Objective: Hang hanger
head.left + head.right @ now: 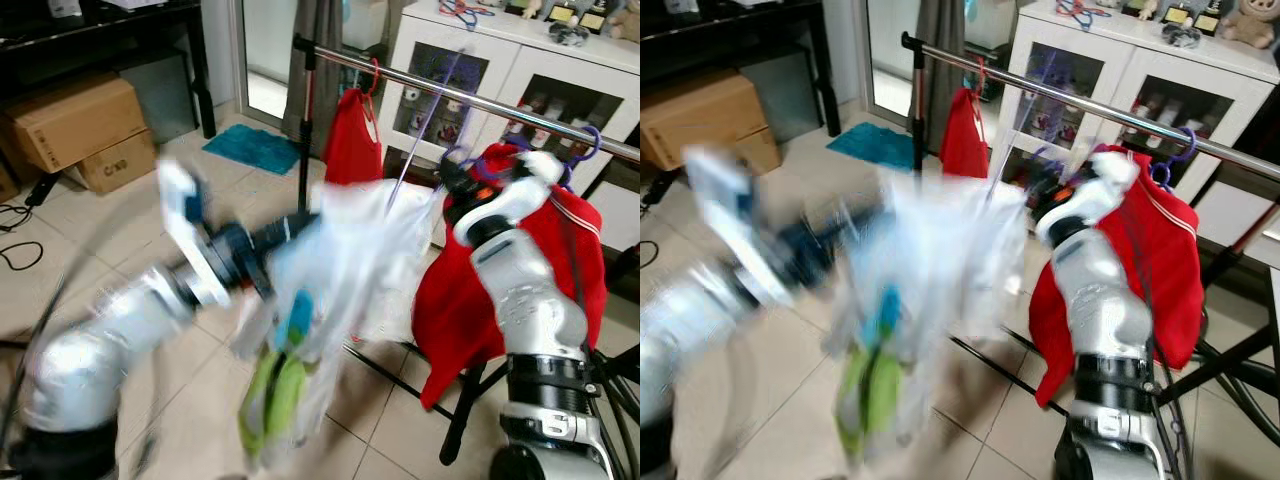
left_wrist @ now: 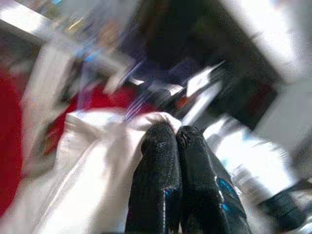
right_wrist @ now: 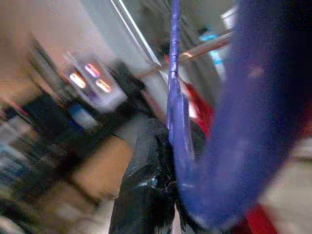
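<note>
A white garment [image 1: 350,250] with green and blue print hangs on a thin purple hanger [image 3: 176,112], below the steel rail [image 1: 480,100] of a clothes rack. My left gripper [image 2: 174,130] is shut on the white cloth at the garment's left shoulder; the arm is motion-blurred in both eye views. At the garment's right side my right gripper [image 1: 455,182] is raised and shut on the purple hanger, whose wire [image 1: 420,130] slants up toward the rail. Two red garments [image 1: 350,140] [image 1: 565,250] hang on the rail.
The rack's black post [image 1: 303,130] and floor legs [image 1: 400,370] stand right before me. A white glass-door cabinet [image 1: 500,70] is behind the rail. Cardboard boxes [image 1: 75,120], a teal mat [image 1: 255,148] and a black cable [image 1: 15,255] lie on the tiled floor at the left.
</note>
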### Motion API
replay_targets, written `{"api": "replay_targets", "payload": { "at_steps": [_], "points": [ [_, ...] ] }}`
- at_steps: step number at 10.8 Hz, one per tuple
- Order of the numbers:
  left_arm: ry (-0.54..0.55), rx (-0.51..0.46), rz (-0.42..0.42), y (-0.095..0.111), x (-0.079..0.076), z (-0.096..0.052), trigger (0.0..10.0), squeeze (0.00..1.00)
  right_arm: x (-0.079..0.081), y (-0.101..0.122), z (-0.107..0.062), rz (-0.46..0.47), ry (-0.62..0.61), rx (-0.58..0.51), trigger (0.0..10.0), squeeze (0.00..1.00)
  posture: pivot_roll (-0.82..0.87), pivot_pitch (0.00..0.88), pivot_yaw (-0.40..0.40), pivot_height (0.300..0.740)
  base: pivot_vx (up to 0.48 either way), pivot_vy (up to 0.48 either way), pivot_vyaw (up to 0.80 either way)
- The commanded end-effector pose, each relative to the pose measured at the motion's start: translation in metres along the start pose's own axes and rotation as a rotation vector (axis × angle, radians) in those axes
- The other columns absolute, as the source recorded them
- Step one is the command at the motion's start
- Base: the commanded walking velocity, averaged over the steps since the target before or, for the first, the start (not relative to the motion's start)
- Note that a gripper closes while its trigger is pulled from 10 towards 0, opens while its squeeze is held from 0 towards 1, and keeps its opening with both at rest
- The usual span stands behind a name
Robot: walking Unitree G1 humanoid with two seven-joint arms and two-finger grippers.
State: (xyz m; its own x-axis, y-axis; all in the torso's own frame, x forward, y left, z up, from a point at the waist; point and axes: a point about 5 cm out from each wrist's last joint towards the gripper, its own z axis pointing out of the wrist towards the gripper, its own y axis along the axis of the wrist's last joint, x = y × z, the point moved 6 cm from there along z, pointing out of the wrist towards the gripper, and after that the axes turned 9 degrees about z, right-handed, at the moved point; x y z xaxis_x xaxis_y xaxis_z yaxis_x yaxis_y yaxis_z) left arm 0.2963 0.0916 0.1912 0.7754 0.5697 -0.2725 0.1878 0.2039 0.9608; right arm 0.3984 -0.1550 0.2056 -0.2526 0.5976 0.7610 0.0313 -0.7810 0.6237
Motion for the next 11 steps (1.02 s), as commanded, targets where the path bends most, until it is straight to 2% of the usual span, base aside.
{"api": "replay_targets", "payload": {
  "at_steps": [1, 2, 3, 4, 5, 6, 7, 8, 9, 10, 11],
  "points": [
    [0.119, 0.085, 0.029, -0.021, 0.020, 0.000, 0.0, 0.00, 0.022, 0.012, 0.003, 0.087, 0.104, -0.031, 0.0, 0.00, 0.11, 0.000, -0.067, 0.740, 0.000, 0.000, 0.00],
    [0.432, 0.197, 0.144, -0.053, 0.076, -0.018, 0.0, 0.00, 0.058, 0.016, 0.001, 0.163, 0.280, -0.015, 0.0, 0.00, 0.11, 0.000, -0.067, 0.740, 0.000, 0.000, 0.00],
    [0.619, 0.186, 0.143, -0.056, 0.106, -0.038, 0.0, 0.00, 0.067, 0.017, 0.000, 0.153, 0.316, -0.021, 0.0, 0.00, 0.10, 0.000, -0.065, 0.740, 0.000, 0.000, 0.00],
    [0.664, 0.180, 0.148, -0.055, 0.113, -0.046, 0.0, 0.00, 0.067, 0.020, 0.000, 0.162, 0.315, -0.031, 0.0, 0.00, 0.10, 0.000, -0.067, 0.740, 0.000, 0.000, 0.00],
    [0.605, 0.170, 0.142, -0.055, 0.106, -0.046, 0.0, 0.00, 0.063, 0.023, 0.000, 0.164, 0.291, -0.047, 0.0, 0.00, 0.10, 0.000, -0.073, 0.740, 0.000, 0.000, 0.00],
    [0.392, 0.144, 0.139, -0.056, 0.072, -0.028, 0.0, 0.00, 0.048, 0.016, -0.002, 0.048, 0.222, 0.002, 0.0, 0.00, 0.10, 0.000, -0.079, 0.740, 0.000, 0.000, 0.00],
    [0.376, 0.113, 0.134, -0.050, 0.065, -0.025, 0.0, 0.00, 0.038, 0.002, -0.008, -0.131, 0.182, 0.086, 0.0, 0.00, 0.10, 0.000, -0.078, 0.740, 0.000, 0.000, 0.00],
    [0.471, 0.086, 0.134, -0.041, 0.073, -0.032, 0.0, 0.00, 0.019, -0.016, -0.022, -0.318, 0.107, 0.198, 0.0, 0.00, 0.09, 0.000, -0.078, 0.740, 0.000, 0.000, 0.00],
    [0.547, 0.055, 0.143, -0.031, 0.076, -0.036, 0.0, 0.00, -0.003, -0.025, -0.039, -0.400, 0.006, 0.260, 10.0, 0.00, 0.10, 0.000, -0.080, 0.740, 0.000, 0.000, 0.00],
    [0.627, 0.091, 0.159, -0.029, 0.078, -0.043, 0.0, 0.00, -0.013, -0.035, -0.059, -0.449, -0.044, 0.315, 10.0, 0.00, 0.09, 0.000, -0.076, 0.740, 0.000, 0.000, 0.00],
    [0.647, 0.124, 0.167, -0.027, 0.073, -0.044, 2.8, 0.00, -0.012, -0.041, -0.073, -0.488, -0.050, 0.327, 10.0, 0.00, 0.09, 0.000, -0.062, 0.740, 0.000, 0.000, 0.00]
  ]
}}
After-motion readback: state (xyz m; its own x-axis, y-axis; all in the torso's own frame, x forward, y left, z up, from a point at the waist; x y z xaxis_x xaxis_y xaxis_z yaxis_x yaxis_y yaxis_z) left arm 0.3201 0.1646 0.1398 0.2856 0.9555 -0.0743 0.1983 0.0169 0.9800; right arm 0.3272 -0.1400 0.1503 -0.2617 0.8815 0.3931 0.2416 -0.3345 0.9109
